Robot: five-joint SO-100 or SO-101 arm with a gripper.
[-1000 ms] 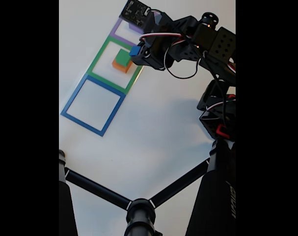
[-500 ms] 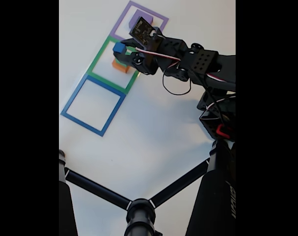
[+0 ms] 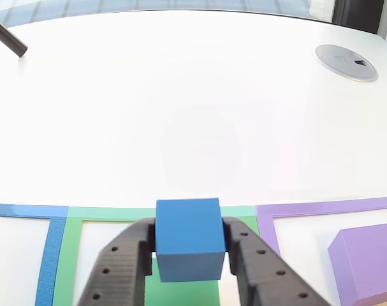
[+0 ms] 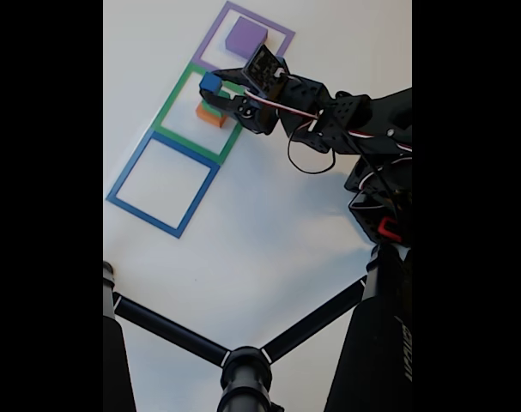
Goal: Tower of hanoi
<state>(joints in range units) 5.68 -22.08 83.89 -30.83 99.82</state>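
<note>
Blue cube: clamped between the black pincer fingers, low centre of the other view.
Pincer: closed on the cube's two side faces, cube upright and level.
Green block: directly beneath the cube; whether they touch, I can't tell.
Orange block: under the green one, inside the green outline, upper left of the fixed view.
Purple block: alone in the purple outline, top of that frame.
Next move, I'd judge: straight down, then release.

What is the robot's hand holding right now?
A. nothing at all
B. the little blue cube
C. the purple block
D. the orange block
B: the hand is shut on the little blue cube, one finger pressed against each side, while the purple block sits apart in its purple outline.
</note>
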